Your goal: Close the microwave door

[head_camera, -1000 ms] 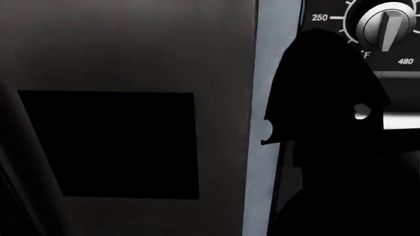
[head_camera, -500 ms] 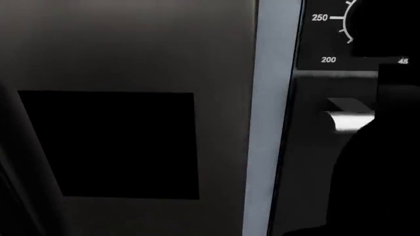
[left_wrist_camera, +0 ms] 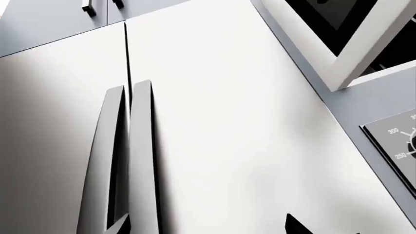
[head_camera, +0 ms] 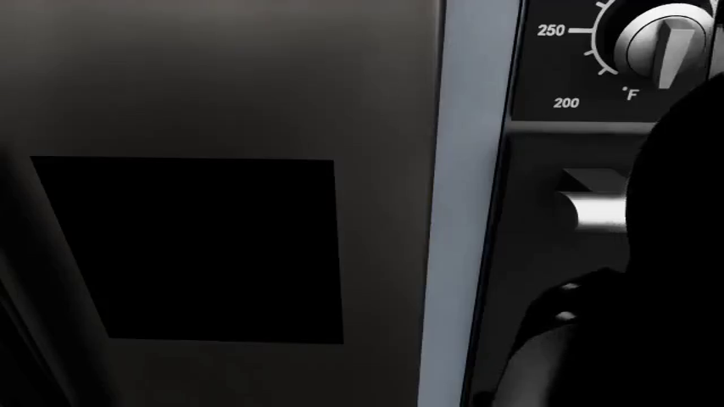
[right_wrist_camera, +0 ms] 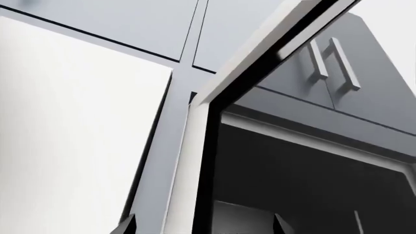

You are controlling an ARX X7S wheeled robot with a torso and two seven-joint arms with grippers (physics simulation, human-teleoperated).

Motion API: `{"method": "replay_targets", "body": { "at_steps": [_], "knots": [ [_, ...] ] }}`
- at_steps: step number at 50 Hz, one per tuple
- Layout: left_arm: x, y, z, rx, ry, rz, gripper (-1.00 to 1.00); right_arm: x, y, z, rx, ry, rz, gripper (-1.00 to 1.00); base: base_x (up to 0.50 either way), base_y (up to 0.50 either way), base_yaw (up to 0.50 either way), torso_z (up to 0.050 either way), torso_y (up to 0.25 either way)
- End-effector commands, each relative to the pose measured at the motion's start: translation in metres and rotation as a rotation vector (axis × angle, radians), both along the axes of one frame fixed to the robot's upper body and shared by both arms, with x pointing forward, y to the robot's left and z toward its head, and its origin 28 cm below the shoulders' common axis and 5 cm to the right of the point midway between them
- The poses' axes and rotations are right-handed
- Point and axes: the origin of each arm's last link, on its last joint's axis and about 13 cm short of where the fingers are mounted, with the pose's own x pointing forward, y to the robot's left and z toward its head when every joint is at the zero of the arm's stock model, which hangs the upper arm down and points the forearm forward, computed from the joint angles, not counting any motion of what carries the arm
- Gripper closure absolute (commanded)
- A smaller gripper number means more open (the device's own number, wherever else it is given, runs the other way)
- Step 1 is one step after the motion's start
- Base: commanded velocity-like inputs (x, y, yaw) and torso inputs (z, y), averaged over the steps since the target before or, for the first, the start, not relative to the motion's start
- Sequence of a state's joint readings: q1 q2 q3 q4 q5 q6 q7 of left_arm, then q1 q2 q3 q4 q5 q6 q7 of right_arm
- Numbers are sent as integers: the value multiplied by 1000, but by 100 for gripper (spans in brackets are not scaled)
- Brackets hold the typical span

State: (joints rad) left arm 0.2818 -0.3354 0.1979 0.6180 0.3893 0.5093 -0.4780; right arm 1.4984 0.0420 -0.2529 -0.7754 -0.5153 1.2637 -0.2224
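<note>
Right wrist view shows me the microwave door [right_wrist_camera: 215, 102] standing open, seen edge-on, with the dark microwave cavity [right_wrist_camera: 305, 180] beside it and grey upper cabinets [right_wrist_camera: 325, 63] above. The right tool [right_wrist_camera: 201, 226] shows only two dark fingertips set apart, holding nothing. On my left wrist view, the left tool [left_wrist_camera: 208, 226] likewise shows two tips well apart, facing the stainless fridge doors [left_wrist_camera: 215, 122] and their paired handles [left_wrist_camera: 123, 161]. From the head, I see an oven temperature knob [head_camera: 667, 42] at far right, an oven handle [head_camera: 594, 208] below it, and a dark arm silhouette [head_camera: 633, 339] at near right.
</note>
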Motion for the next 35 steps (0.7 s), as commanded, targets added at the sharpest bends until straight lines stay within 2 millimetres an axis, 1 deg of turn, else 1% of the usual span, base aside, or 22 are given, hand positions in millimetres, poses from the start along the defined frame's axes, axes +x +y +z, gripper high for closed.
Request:
{"method": "replay_targets", "body": {
  "at_steps": [1, 13, 18, 22, 29, 30, 35],
  "knots": [
    [0, 0, 1, 0, 0, -1, -100, 3, -1, 5, 7, 14, -1, -100, 0, 0, 0, 0, 0],
    [0, 0, 0, 3, 3, -1, -100, 9, 0, 9, -9, 31, -15, -100, 0, 0, 0, 0, 0],
    [0, 0, -1, 4, 5, -2, -100, 13, -6, 16, 26, 23, -34, -100, 0, 0, 0, 0, 0],
    [-1, 0, 0, 2, 4, 1, -100, 18, -12, 16, 45, 32, -70, -100, 0, 0, 0, 0, 0],
    [0, 0, 0, 3, 6, 0, -100, 20, -20, 19, 68, 42, -106, -100, 0, 0, 0, 0, 0],
    [0, 0, 0, 3, 6, -1, -100, 21, -23, 20, 87, 48, -111, -100, 0, 0, 0, 0, 0],
    [0, 1, -1, 3, 5, 1, -100, 27, -27, 21, 110, 65, -118, -100, 0, 0, 0, 0, 0]
  ]
}}
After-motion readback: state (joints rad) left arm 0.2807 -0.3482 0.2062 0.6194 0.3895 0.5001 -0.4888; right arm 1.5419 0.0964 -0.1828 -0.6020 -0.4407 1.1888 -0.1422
